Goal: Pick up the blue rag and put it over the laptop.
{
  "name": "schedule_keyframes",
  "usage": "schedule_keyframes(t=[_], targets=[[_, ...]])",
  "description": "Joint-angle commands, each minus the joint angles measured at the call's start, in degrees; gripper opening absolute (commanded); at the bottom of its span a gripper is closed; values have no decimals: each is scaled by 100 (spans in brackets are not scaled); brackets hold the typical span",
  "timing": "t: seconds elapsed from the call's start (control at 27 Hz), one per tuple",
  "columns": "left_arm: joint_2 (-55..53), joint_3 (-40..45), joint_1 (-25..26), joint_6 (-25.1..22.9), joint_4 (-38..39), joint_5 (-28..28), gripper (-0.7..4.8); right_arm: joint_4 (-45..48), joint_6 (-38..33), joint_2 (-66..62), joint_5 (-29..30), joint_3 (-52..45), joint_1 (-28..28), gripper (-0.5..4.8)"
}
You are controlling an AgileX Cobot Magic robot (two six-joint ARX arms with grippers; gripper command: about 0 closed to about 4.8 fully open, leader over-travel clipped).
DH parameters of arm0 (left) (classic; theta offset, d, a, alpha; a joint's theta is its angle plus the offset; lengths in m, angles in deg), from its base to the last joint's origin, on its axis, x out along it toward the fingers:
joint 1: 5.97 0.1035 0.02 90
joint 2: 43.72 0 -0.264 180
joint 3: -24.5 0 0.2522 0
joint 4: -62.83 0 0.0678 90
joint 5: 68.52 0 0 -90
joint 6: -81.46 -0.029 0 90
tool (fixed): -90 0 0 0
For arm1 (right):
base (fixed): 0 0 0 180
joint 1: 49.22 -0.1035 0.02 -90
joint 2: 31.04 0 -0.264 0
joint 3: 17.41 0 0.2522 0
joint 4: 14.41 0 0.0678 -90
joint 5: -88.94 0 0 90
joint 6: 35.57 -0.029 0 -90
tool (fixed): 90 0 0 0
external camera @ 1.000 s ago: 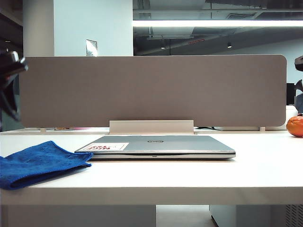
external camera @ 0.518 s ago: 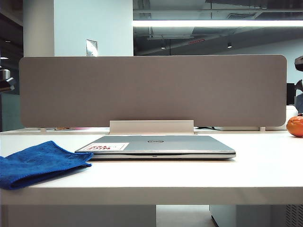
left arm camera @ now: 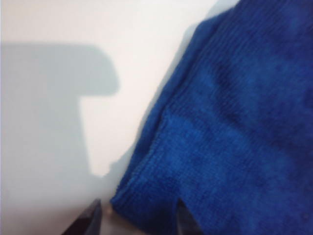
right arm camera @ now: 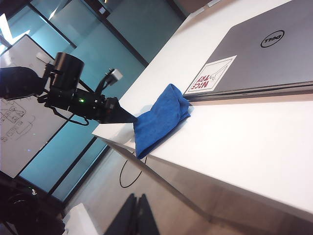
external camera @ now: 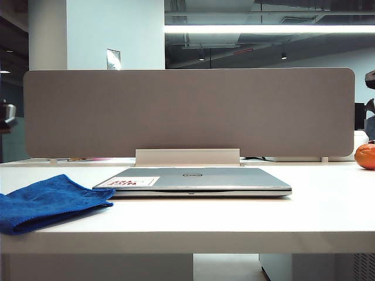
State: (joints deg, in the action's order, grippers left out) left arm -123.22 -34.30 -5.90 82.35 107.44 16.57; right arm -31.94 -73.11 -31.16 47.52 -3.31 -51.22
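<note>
The blue rag [external camera: 47, 202] lies rumpled on the white table [external camera: 234, 219], left of the closed silver laptop [external camera: 193, 180] and touching its stickered corner. In the left wrist view the rag [left arm camera: 234, 122] fills most of the frame. My left gripper [left arm camera: 139, 221] is open low over the table, one fingertip [left arm camera: 93, 218] over bare table and the other over the cloth, with the rag's corner between them. The right wrist view shows that left gripper [right arm camera: 126, 116] at the rag's [right arm camera: 161, 120] outer edge, away from the laptop [right arm camera: 264, 58]. My right gripper [right arm camera: 138, 215] is shut, empty, hanging off the table above the floor.
A grey divider panel [external camera: 187, 111] stands along the back of the table behind the laptop. An orange [external camera: 365, 156] sits at the far right. A bit of the left arm [external camera: 6, 114] shows at the exterior view's left edge.
The left arm has dropped and slid toward the left edge of the exterior view, leaving only a small part visible. The rag and the laptop have not moved.
</note>
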Motion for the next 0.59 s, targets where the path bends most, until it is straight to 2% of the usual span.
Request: schedule_keyframes(t=[0.04, 0.44, 0.48, 0.59], targets=[[-118, -13, 7, -28, -90, -11, 189, 96, 9, 13, 0, -31, -4, -5], [-245, -13, 7, -24, -289, -44, 173, 96, 9, 13, -2, -31, -4, -5], [-245, -13, 7, -26, -293, -44, 165, 96, 9, 13, -2, -31, -4, -5], [-245, -13, 7, -26, -306, -44, 68, 96, 9, 13, -4, -31, -2, -5]])
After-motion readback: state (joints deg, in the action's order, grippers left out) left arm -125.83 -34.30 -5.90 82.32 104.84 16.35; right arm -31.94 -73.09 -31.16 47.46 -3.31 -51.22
